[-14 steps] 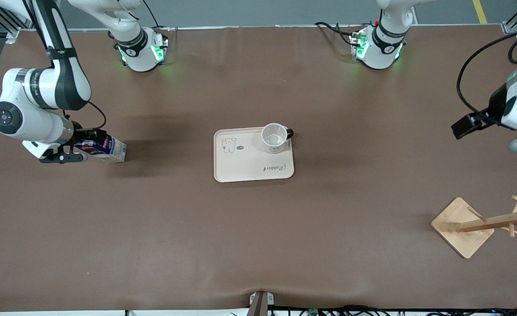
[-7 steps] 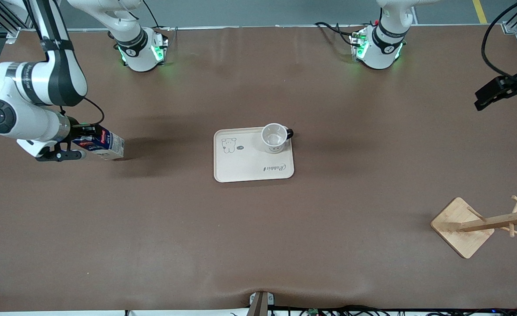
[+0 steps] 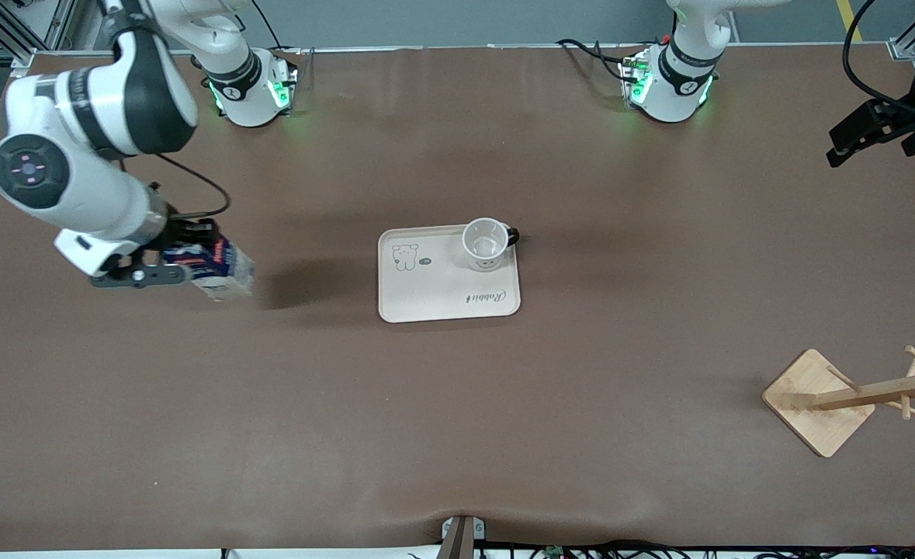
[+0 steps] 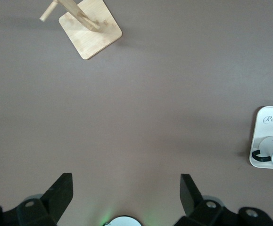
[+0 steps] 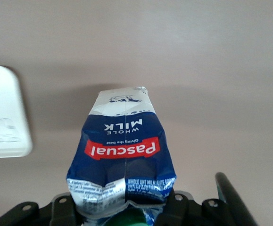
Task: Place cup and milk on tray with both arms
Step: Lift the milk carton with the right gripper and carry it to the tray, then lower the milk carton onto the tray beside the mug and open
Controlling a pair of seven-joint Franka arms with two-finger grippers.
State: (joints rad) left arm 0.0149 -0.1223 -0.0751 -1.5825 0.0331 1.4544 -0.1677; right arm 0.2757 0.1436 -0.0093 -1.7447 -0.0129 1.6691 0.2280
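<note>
A glossy printed paper milk carton point(image 5: 122, 160), a smooth matt cream tray point(image 3: 434, 291), and a pale wooden rack point(image 3: 818, 404) sit above a matt brown tabletop point(image 3: 457, 419).

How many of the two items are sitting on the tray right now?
1. The cup stands on the tray, at its corner toward the left arm's end. The milk is off it, held up by the right claw toward the right arm's end.

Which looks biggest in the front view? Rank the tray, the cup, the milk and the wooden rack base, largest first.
1. The tray.
2. The wooden rack base.
3. and 4. The milk, held up by the right gripper and partly hidden, and the cup look too alike to rank.
</note>
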